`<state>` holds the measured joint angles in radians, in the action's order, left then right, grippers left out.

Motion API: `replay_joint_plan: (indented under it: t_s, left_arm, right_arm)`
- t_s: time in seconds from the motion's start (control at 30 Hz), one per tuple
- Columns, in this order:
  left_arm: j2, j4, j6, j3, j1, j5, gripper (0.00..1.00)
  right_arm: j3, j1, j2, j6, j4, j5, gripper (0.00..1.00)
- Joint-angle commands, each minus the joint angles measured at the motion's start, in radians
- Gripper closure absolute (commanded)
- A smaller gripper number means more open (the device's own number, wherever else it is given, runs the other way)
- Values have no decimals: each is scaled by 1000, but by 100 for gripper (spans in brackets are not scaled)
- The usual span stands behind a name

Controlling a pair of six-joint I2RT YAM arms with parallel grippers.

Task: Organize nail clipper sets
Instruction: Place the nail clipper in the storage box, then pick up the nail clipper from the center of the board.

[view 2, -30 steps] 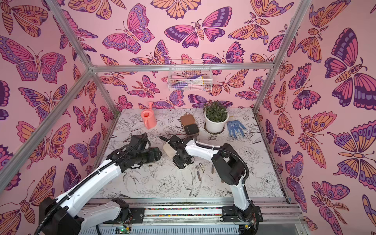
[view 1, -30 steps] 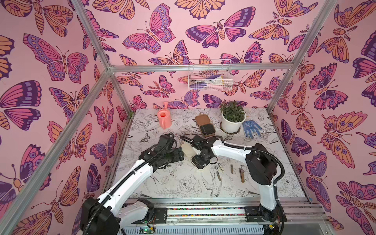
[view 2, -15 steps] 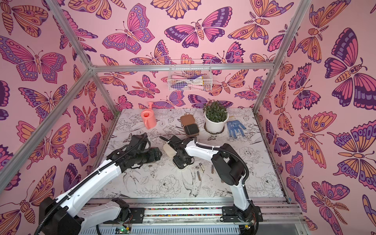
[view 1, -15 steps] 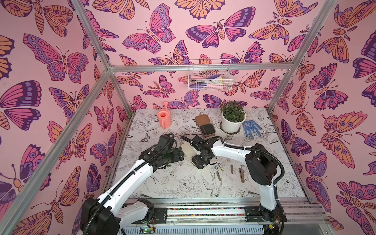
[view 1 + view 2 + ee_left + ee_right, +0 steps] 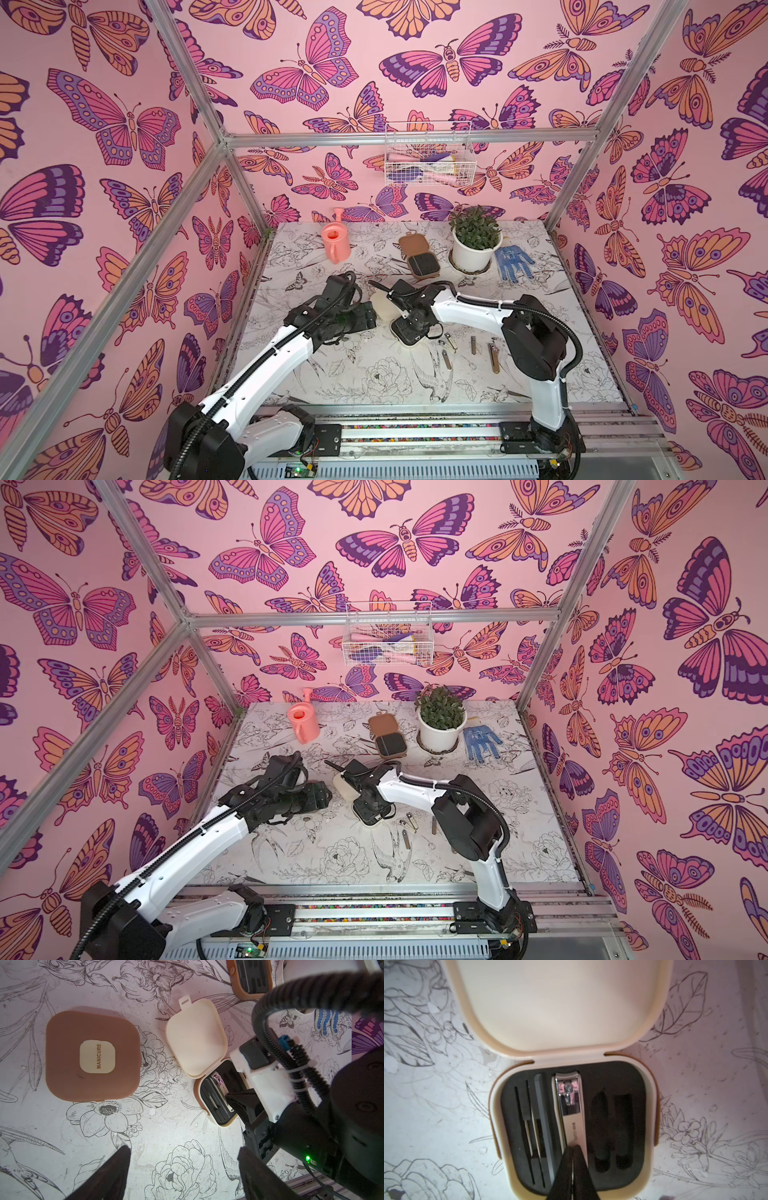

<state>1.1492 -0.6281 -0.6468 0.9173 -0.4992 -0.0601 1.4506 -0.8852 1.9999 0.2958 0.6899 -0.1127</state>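
Note:
The cream case [image 5: 650, 1105] lies open on the table, its lid [image 5: 560, 1001] flat beside the black-lined base. A silver nail clipper [image 5: 570, 1105] rests in the middle slot, with slim tools [image 5: 542, 1126] beside it. My right gripper [image 5: 573, 1147] is shut, its tips on the clipper's handle end. A shut tan-brown case [image 5: 91, 1057] marked MANICURE lies beside the cream case. My left gripper [image 5: 185, 1159] hovers open over bare table near it, holding nothing. A second tan-brown case [image 5: 417, 255] lies open at the back. Several loose metal tools [image 5: 473, 345] lie right of the cream case.
At the back stand a pink watering can [image 5: 336, 245], a potted plant [image 5: 473, 245] and a blue dotted glove [image 5: 512, 262]. A wire basket [image 5: 428, 160] hangs on the rear wall. Two slots [image 5: 600, 1126] in the cream case hold nothing.

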Motion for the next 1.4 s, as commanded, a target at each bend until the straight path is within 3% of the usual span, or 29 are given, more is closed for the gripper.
replay_joint_plan:
  t_s: [0.0, 0.13, 0.23, 0.5, 0.73, 1.37]
  left_arm:
    - [12, -8, -26, -27, -20, -21, 17]
    - [44, -8, -65, -38, -50, -39, 17]
    - [94, -7, -111, -33, -76, -66, 17]
    - [228, 5, -178, 9, -158, -39, 18]
    - [210, 9, -178, 3, -159, -21, 18]
    - [195, 9, -172, -8, -159, -15, 18]
  right_arm:
    - [3, 4, -118, 9, 70, -58, 87]
    - [-91, 32, -263, -20, 62, -65, 81]
    - [-198, 61, -329, -115, 30, -6, 78]
    - [-413, 87, -335, -242, -129, 61, 70]
    - [-448, 89, -297, -231, -208, 25, 69]
    - [-404, 93, -260, -256, -133, 19, 70]
